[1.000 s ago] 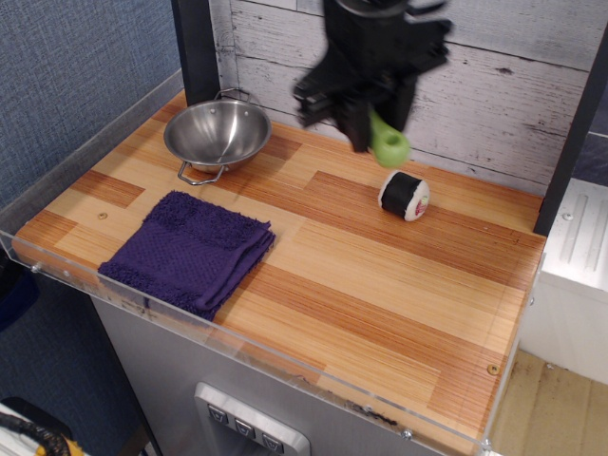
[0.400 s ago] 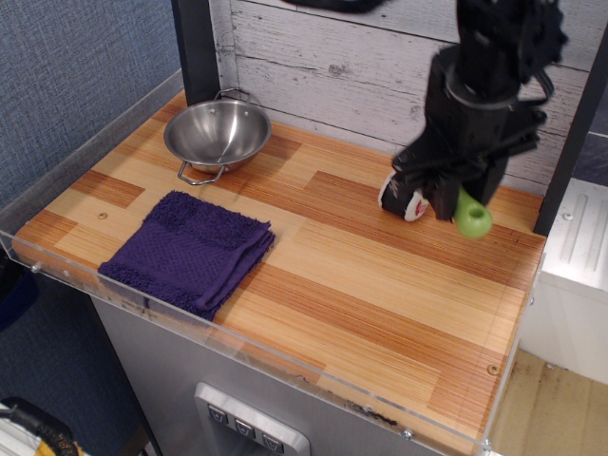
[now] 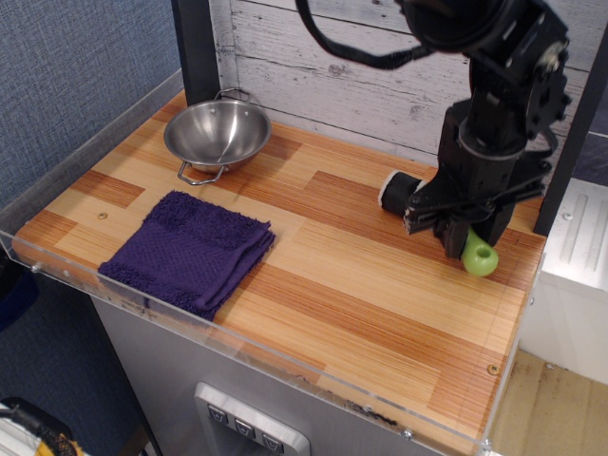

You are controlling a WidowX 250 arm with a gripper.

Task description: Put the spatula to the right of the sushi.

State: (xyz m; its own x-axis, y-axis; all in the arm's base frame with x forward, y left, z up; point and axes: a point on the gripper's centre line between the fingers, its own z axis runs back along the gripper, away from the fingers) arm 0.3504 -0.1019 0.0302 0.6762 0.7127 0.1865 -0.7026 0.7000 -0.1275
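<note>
Listing from the left: purple folded towel on the near-left of the wooden counter, flat and well apart from the work; steel bowl with wire handles at the back-left, empty as far as can be seen, also well clear. Centre-right: sushi, a black roll with a white end, lying on the counter near the back wall and partly hidden by the arm, only its left portion showing. Right: black gripper, lowered just right of the sushi, its fingers pinched on the spatula; only the lime-green handle end with its hole shows, jutting from below the fingers close to the counter, while the rest is hidden by the fingers. Whether the handle touches the wood cannot be told. Step in hand, by judgement: setting the spatula down on the bare strip between the sushi and the counter's right edge. Done well, this calls for a gentle descent until the spatula rests on the wood, release without dragging toward the sushi, and a straight upward retreat so the fingers neither nudge the roll nor tip the spatula off the right edge.
</note>
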